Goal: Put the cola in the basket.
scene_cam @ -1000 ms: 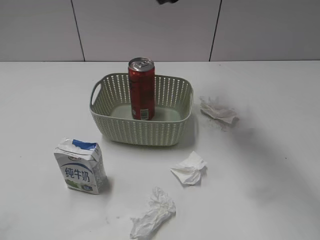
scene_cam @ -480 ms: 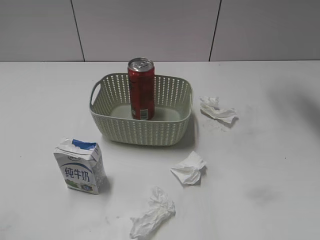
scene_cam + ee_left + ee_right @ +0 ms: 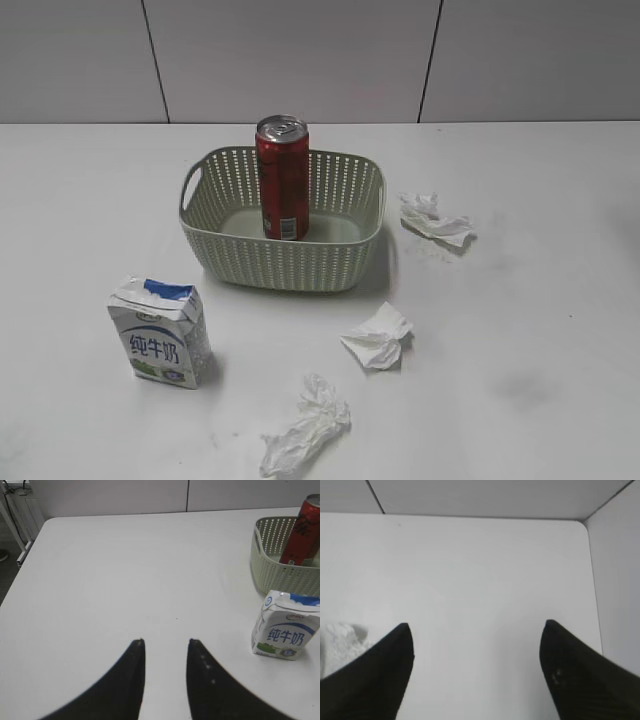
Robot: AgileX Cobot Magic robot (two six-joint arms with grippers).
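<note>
Inside basket (image 3: pixel 340 262): red cola (image 3: pixel 283 180) upright, silver top; left end effector (image 3: pixel 165 641) narrow, right (image 3: pixel 476 625) wide.

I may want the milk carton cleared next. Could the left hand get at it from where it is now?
Probably yes. The left hand hangs open over bare table, and the milk carton stands upright ahead to its right, in front of the basket and apart from it, with nothing between hand and carton.

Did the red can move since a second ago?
No. The cola stands upright inside the basket, at the same spot against its back wall as before.
</note>
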